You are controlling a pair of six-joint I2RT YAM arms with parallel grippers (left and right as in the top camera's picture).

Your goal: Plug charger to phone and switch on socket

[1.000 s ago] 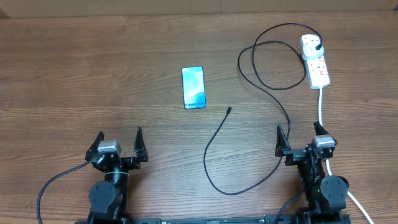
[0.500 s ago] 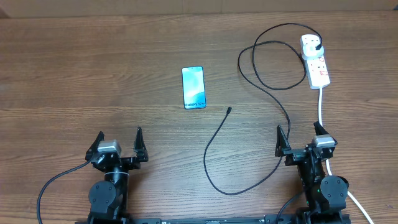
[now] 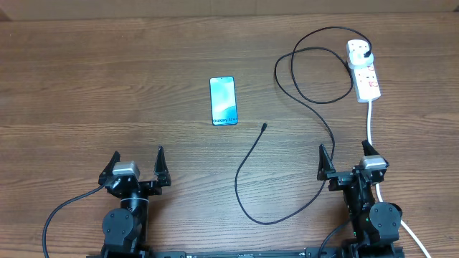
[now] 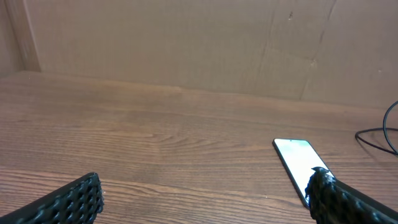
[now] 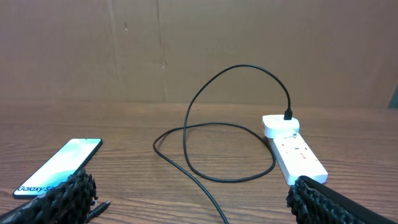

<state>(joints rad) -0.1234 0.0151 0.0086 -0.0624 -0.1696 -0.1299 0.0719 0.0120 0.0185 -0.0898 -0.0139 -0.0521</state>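
1. Both arms sit at the near edge of the surface point(image 3: 86, 72). The left pincer point(image 3: 137, 153) and the right pincer point(image 3: 344, 146) are spread wide and hold nothing.
2. The phone point(image 3: 223, 100) lies lit mid-surface. The charger point(image 3: 262, 130) has its loose tip near it, to the right, and its plug sits in the socket point(image 3: 366, 75) at far right.
3. The opening step looks not yet begun: the tip needs pinching, then steering into the phone's port.

On the phone point(image 5: 59, 165) — "Galaxy S", rest hidden.
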